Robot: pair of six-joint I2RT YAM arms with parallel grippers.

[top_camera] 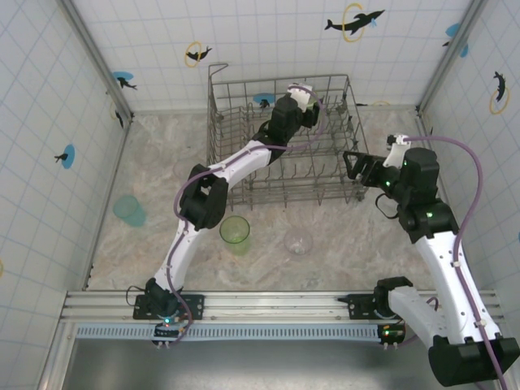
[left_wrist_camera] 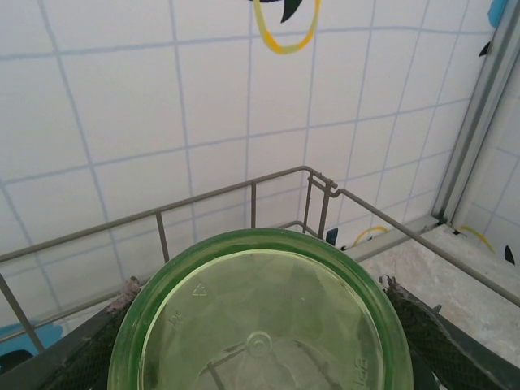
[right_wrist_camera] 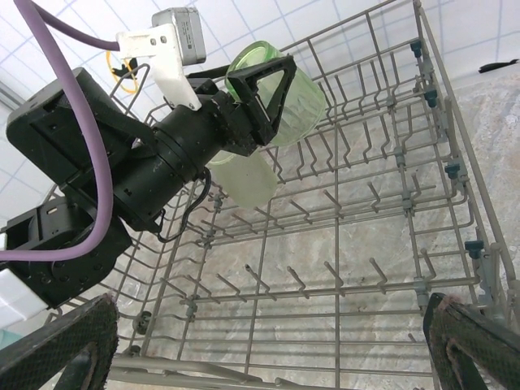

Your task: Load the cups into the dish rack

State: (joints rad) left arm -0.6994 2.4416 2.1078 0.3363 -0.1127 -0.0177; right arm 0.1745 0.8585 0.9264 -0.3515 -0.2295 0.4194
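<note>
Hanging over the dish rack (top_camera: 214,122), a green cup (left_wrist_camera: 260,317) is clamped in the left gripper (right_wrist_camera: 280,93); it is best lowered slowly between the tines, clear of the pale cup (right_wrist_camera: 244,180) seated there. The right gripper (top_camera: 355,166) is spread wide, empty.

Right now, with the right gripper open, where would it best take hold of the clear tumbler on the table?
Probably across its round side wall, coming from the right: the clear tumbler stands on end with bare table around it, and the right gripper is on that side.
</note>
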